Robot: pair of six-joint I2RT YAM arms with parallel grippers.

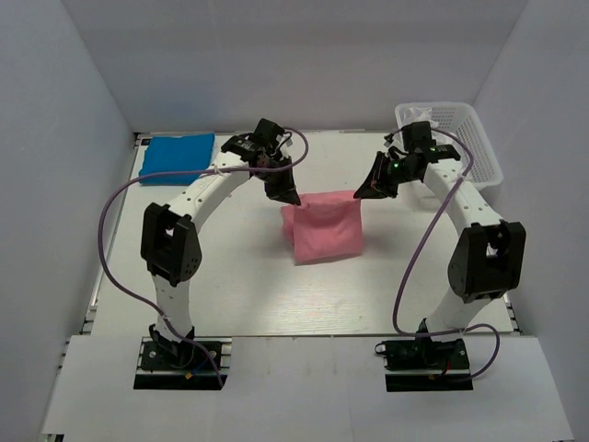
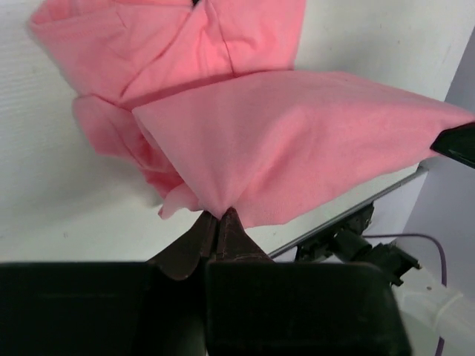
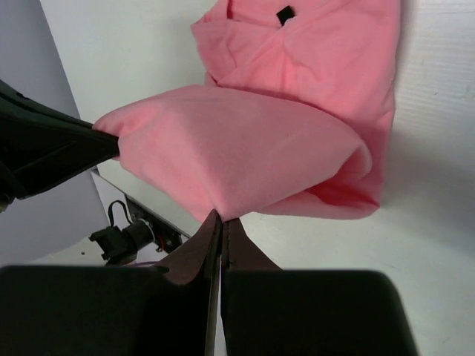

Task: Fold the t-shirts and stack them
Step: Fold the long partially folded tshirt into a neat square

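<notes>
A pink t-shirt (image 1: 325, 228) lies partly folded in the middle of the table, its far edge lifted. My left gripper (image 1: 291, 199) is shut on its far left corner, seen pinched in the left wrist view (image 2: 220, 213). My right gripper (image 1: 361, 193) is shut on the far right corner, seen in the right wrist view (image 3: 223, 216). The raised pink cloth (image 2: 297, 141) is stretched between the two grippers, above the rest of the shirt (image 3: 312, 44). A folded blue t-shirt (image 1: 177, 157) lies at the far left corner of the table.
A white plastic basket (image 1: 460, 138) stands at the far right, behind the right arm. White walls close in the table on three sides. The table's front edge (image 1: 304, 337) runs just ahead of the arm bases.
</notes>
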